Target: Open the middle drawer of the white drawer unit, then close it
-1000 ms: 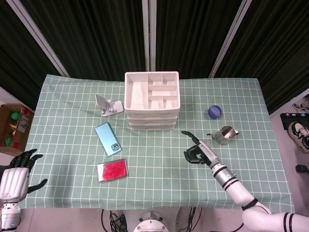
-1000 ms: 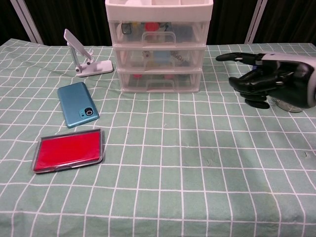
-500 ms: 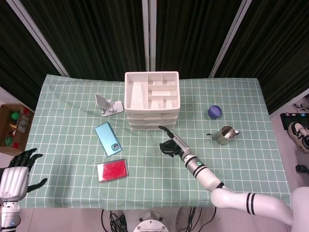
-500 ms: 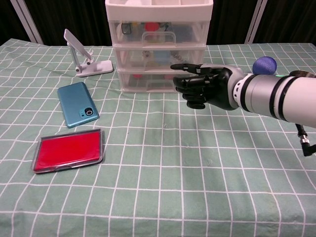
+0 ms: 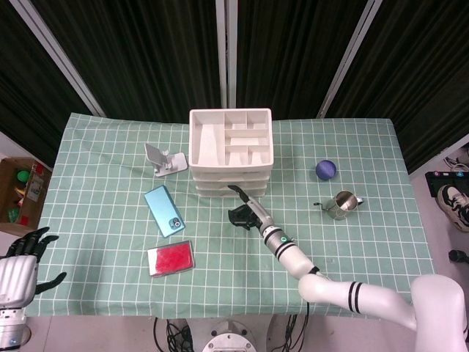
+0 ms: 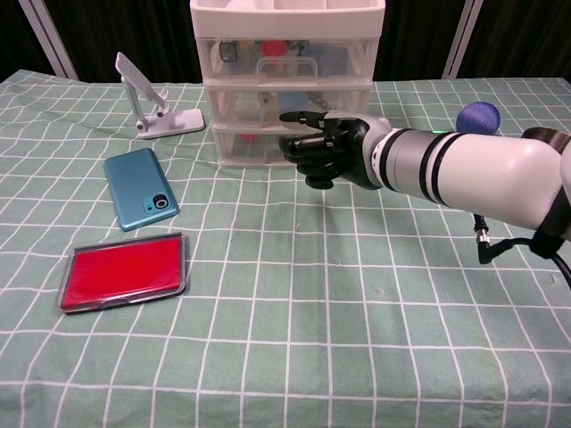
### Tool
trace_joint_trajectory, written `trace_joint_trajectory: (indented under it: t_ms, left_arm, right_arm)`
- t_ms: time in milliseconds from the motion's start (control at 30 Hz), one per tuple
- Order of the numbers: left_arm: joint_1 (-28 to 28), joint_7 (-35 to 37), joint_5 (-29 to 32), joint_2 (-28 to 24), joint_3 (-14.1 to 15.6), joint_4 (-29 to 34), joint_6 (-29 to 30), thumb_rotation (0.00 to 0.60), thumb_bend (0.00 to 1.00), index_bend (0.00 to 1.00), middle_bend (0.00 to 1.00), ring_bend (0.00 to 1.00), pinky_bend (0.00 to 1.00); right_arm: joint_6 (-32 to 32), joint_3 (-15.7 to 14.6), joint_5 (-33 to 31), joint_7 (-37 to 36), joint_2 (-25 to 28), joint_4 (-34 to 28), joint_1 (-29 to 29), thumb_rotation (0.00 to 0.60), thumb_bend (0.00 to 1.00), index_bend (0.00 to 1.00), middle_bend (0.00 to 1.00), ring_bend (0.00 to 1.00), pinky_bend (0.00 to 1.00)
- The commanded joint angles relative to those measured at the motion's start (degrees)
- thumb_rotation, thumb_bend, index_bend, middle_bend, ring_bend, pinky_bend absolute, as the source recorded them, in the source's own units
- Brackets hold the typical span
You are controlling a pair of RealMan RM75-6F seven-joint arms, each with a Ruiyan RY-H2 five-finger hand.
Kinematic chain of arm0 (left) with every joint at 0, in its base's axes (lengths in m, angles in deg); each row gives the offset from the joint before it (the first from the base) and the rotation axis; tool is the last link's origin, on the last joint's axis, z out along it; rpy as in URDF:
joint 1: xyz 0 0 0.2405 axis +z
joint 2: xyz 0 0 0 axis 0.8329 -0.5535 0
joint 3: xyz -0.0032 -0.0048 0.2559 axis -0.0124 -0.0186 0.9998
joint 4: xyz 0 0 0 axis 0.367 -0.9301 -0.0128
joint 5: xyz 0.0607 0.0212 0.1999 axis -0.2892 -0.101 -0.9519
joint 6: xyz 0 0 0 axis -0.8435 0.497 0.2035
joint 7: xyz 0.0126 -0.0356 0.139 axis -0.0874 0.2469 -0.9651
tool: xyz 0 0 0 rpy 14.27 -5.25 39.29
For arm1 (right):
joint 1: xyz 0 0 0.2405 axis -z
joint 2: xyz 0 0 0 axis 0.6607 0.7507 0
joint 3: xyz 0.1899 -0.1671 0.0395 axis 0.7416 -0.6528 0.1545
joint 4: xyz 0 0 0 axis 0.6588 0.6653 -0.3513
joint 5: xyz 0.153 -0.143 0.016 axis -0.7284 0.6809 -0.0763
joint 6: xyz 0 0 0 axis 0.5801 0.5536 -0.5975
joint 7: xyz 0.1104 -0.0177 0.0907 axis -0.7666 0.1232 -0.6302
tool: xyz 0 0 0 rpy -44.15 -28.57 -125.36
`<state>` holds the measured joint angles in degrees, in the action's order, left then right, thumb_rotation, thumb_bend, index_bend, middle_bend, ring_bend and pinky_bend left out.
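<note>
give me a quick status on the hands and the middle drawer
Right robot hand in front of the white drawer unit, one finger out, rest curled, holding nothing. Left robot hand open, off the table edge. Middle drawer closed. Nothing in the way.

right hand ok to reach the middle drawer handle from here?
Probably yes. The right hand is already in front of the drawer unit, one finger extended toward it, and nothing lies between it and the middle drawer handle.

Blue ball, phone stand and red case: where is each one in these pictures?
blue ball [image 5: 326, 170], head view, middle of its rounded top.
phone stand [image 6: 170, 122], chest view, on its flat white base.
red case [image 6: 122, 271], chest view, middle of its red face.
</note>
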<state>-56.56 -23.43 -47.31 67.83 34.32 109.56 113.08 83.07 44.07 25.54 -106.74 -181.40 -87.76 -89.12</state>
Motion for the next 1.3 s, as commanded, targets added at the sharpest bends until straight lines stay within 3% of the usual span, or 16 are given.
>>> trace_joint_trajectory:
  t_ms: [33, 800, 1233, 1300]
  left_arm:
    - [0.3, 0.2, 0.1, 0.0, 0.0, -0.2, 0.4, 0.6, 0.0, 0.27, 0.15, 0.15, 0.2]
    - [1.4, 1.3, 0.4, -0.2, 0.0, -0.7, 0.6, 0.6, 0.0, 0.29, 0.15, 0.15, 0.2]
    - [1.6, 1.6, 0.3, 0.0, -0.1, -1.2, 0.7, 0.6, 0.0, 0.29, 0.15, 0.15, 0.2]
    - [1.5, 1.4, 0.2, 0.0, -0.1, -1.1, 0.5, 0.6, 0.0, 0.29, 0.15, 0.15, 0.2]
  right_arm:
    - [-0.3, 0.5, -0.5, 0.5, -0.8, 1.0, -0.5, 0.6, 0.53, 0.04, 0.86, 0.89, 0.9]
    - [-2.5, 2.9, -2.6, 2.8, -4.0, 5.9, -2.6, 0.6, 0.58, 0.26, 0.87, 0.89, 0.9]
    - [-2.5, 0.9, 0.2, 2.4, -0.6, -0.6, 2.1, 0.6, 0.58, 0.27, 0.87, 0.88, 0.9]
    - [-2.9, 0.2, 0.5, 2.8, 0.5, -1.9, 2.6, 0.6, 0.58, 0.21, 0.87, 0.88, 0.9]
